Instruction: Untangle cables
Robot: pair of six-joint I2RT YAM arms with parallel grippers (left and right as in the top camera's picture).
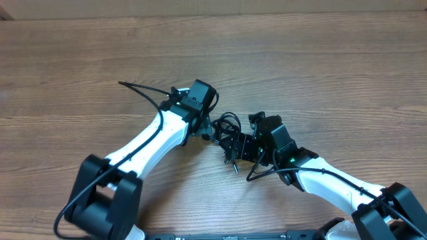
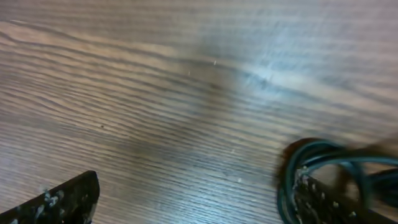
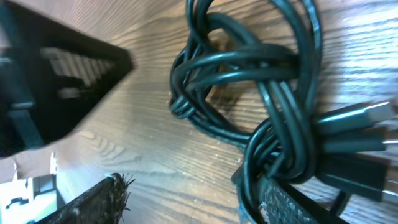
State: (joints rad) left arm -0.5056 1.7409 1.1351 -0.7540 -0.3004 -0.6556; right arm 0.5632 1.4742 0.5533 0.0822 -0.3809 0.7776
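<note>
Wood-grain worktop (image 1: 300, 60) fills every view. On your left, the left arm (image 1: 150, 137) stretches in to the middle. Its left fingers (image 2: 59, 202) stand spread wide and released, gripping nothing, with bare wood between them. In the left wrist view a loop of cord lies against the right-hand finger.

Just beside them, at the middle of the worktop, you have the cables (image 1: 230, 128) — thin black cords bunched in a tight knot, lying flat between the two arms. The bunch's long axis runs roughly from the far side to the near edge, and one loose plug end (image 1: 235, 167) trails out toward the near edge. In the right wrist view the other plugs (image 3: 367, 115) lie side by side, pointing to that view's right.

On the right arm (image 1: 333, 183), the right fingers (image 3: 99, 199) stand apart too — the cords lie against one finger, the other is clear of them with wood between, so the bunch is not clamped.
</note>
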